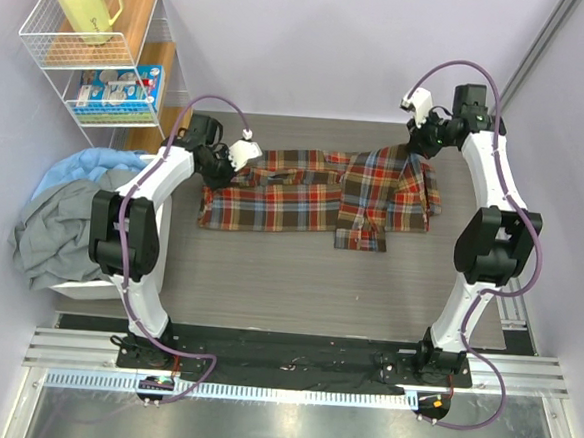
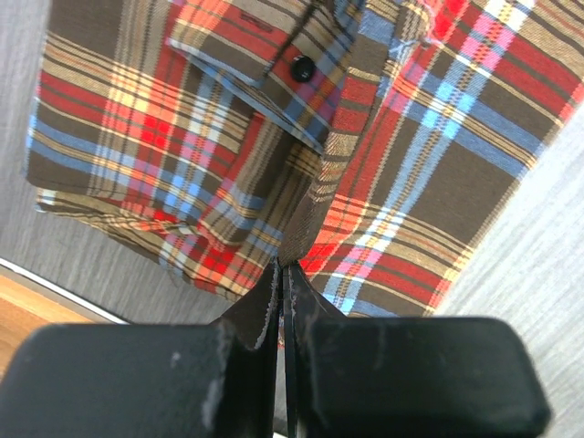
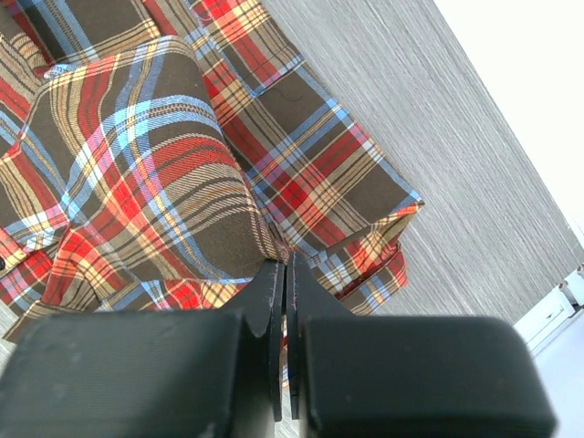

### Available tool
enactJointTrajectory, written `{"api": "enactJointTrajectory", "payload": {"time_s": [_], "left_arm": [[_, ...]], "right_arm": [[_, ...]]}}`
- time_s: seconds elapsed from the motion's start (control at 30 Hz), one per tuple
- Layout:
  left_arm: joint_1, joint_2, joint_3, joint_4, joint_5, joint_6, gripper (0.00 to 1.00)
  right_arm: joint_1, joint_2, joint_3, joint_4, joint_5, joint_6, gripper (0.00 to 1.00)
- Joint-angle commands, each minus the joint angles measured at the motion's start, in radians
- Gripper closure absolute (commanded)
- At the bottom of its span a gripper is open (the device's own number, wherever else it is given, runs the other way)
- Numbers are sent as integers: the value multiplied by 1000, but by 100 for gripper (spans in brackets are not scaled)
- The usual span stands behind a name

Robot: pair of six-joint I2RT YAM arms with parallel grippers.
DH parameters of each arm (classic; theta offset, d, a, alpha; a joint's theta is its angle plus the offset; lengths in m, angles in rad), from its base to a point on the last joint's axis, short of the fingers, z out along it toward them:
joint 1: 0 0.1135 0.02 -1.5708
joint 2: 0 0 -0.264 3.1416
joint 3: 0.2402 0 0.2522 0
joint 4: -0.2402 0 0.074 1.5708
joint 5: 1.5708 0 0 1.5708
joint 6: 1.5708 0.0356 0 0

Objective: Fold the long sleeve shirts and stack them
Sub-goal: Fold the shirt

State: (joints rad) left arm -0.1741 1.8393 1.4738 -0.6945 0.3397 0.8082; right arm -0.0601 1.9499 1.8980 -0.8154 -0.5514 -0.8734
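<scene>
right gripper (image 3: 285, 270) at 6 o'clock, black fingers (image 3: 260, 306) pressed together w/ a fold of the plaid shirt (image 3: 137, 146) nipped btwn the tips. plaid shirt (red, brown, blue, yellow check) fills the centre through 9–12 o'clock; a raised ridge of cloth runs up from the tips toward 10 o'clock. a folded corner lies just at 3 o'clock of the tips. grey wood-grain table (image 3: 438, 173) at 1–3 o'clock; white wall (image 3: 538, 64) beyond.

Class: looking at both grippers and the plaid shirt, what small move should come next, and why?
Probably raise both grippers slightly together. The left gripper and right gripper each look shut on the far edge of the plaid shirt, whose rest lies on the table; a small lift would free that edge for folding forward.
</scene>
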Motion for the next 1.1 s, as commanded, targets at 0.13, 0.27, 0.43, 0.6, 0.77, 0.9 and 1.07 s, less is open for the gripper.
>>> {"api": "enactJointTrajectory", "payload": {"time_s": [0.13,0.27,0.43,0.6,0.77,0.9,1.07], "left_arm": [[10,9,49,62,-28,-33,100],[12,12,48,76,-39,-37,100],[10,9,42,121,-57,-52,100],[10,20,49,122,-65,-52,100],[12,14,42,154,-93,-53,100],[10,9,45,185,-122,-72,100],[10,9,43,217,-142,-73,100]], "right_arm": [[2,4,108,79,-2,36,99],[0,4,134,87,-7,47,99],[2,15,141,91,-4,48,99],[2,32,138,91,5,37,99],[9,46,139,91,10,33,99],[13,47,138,123,21,45,99],[13,47,139,157,37,62,99]]}}
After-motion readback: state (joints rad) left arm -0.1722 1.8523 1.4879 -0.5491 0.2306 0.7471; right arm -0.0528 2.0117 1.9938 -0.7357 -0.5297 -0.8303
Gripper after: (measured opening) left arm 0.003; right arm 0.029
